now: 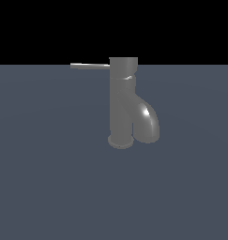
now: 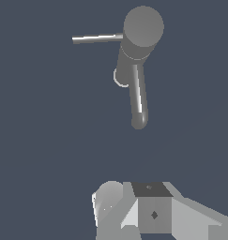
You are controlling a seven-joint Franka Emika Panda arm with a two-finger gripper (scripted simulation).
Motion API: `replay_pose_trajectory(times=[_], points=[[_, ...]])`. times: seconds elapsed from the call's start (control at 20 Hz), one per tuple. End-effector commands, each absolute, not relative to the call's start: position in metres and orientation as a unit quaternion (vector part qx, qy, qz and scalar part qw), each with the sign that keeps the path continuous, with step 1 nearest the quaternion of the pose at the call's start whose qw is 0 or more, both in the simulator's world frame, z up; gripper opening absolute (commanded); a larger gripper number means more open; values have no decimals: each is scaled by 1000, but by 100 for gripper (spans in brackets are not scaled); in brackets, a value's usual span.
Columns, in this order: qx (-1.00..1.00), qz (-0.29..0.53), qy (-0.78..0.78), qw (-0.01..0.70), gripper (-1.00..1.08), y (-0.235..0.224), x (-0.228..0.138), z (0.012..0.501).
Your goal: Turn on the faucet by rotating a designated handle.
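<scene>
The grey metal faucet (image 1: 120, 103) stands upright on its round base flange, and its fat curved spout (image 1: 147, 123) bends down toward the exterior view's right. The handle (image 1: 89, 66), a thin straight rod, sticks out level from the top cap toward the exterior view's left. From above, the wrist view shows the faucet (image 2: 142, 28), the handle (image 2: 96, 38) and the spout (image 2: 139, 101). My gripper (image 2: 134, 204) shows only as grey blocks at the picture's edge, well apart from the faucet and touching nothing. Its jaws are not clear. The exterior view does not show the gripper.
The faucet rests on a flat dark blue-grey floor (image 1: 49, 178) that runs across both views. Beyond its far edge there is only black background.
</scene>
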State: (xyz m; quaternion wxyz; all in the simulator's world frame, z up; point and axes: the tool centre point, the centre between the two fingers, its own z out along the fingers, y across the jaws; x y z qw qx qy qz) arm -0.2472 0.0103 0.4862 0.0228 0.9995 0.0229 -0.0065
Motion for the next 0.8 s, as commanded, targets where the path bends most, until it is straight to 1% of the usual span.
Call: replay_pose_trajectory(times=[0.0,0.45,0.75], points=[[999,-6,23,23,-100,10,-247,486],[999,12,22,28,-100,24,-245,494],[999,12,20,28,-100,24,-244,494]])
